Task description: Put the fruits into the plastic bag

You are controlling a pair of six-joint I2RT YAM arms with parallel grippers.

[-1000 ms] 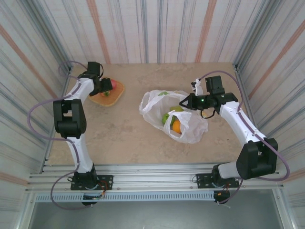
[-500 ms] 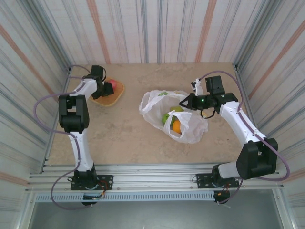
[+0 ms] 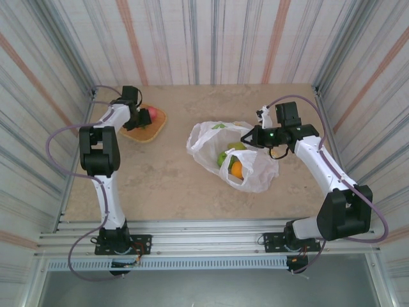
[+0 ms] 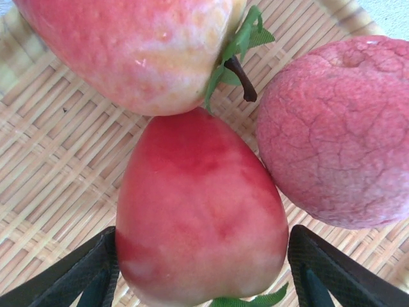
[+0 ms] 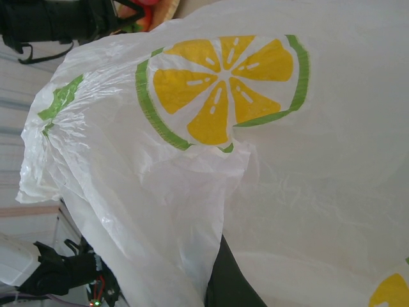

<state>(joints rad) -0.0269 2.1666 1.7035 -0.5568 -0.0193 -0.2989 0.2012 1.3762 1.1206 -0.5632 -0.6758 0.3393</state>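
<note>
On the woven tray (image 4: 51,160), my left gripper (image 4: 203,262) stood astride a pink-red peach (image 4: 198,204), jaws at its flanks; whether they pinched it I could not tell. Two more fruits (image 4: 332,128) shared the tray. Well right of the tray, my right gripper (image 3: 246,137) clenched the plastic bag (image 3: 255,176) at its rim, a green apple (image 3: 225,157) and an orange piece (image 3: 237,169) inside.

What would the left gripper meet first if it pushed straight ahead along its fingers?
The pink-red peach, which sits right between the fingers of the left gripper on the woven tray. Behind the peach comes the tray's weave, though depth is hard to judge this close.
</note>
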